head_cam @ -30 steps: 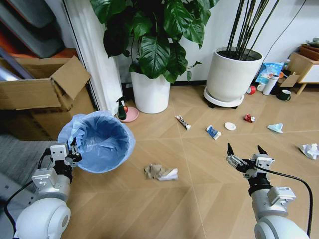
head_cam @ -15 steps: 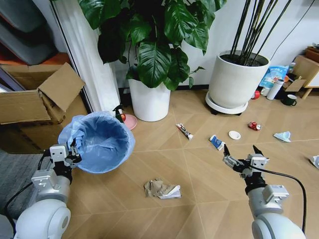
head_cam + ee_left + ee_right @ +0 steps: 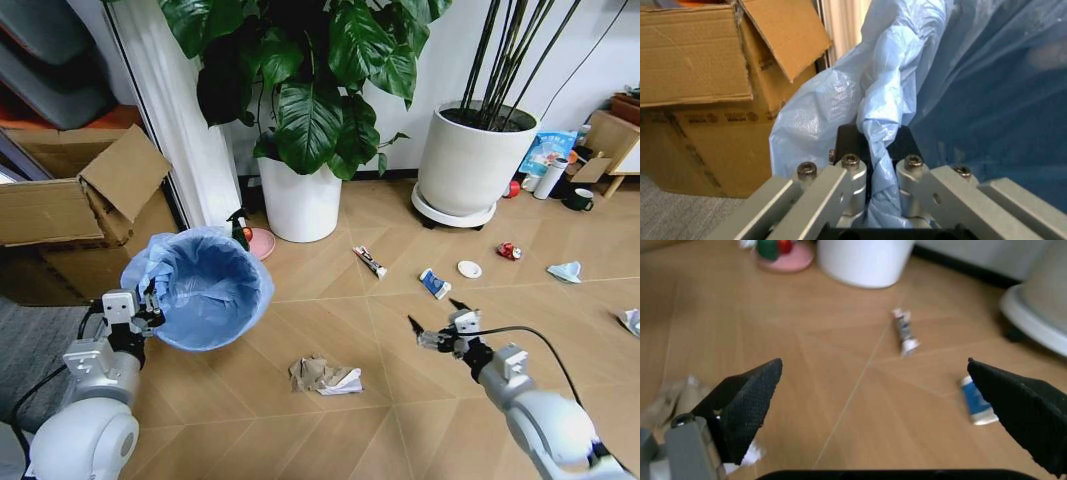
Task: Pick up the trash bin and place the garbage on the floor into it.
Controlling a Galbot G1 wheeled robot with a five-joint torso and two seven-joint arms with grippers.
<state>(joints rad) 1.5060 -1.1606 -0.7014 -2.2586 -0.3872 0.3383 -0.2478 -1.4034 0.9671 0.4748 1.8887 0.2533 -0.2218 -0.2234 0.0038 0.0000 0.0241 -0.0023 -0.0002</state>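
A: Where are we in the job?

B: The trash bin is off the floor, its rim and blue liner pinched tight in the left gripper. The right gripper hangs spread wide and empty above the boards.

A: Next?

B: I'd judge a reach down to the crumpled paper wad, nearest the bin.

A: Obstacles?

B: Farther off lie a tube wrapper, blue packet, white disc and red can, near the white plant pots.

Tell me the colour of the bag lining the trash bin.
Light blue; the bag lining the trash bin shows best in the head view.
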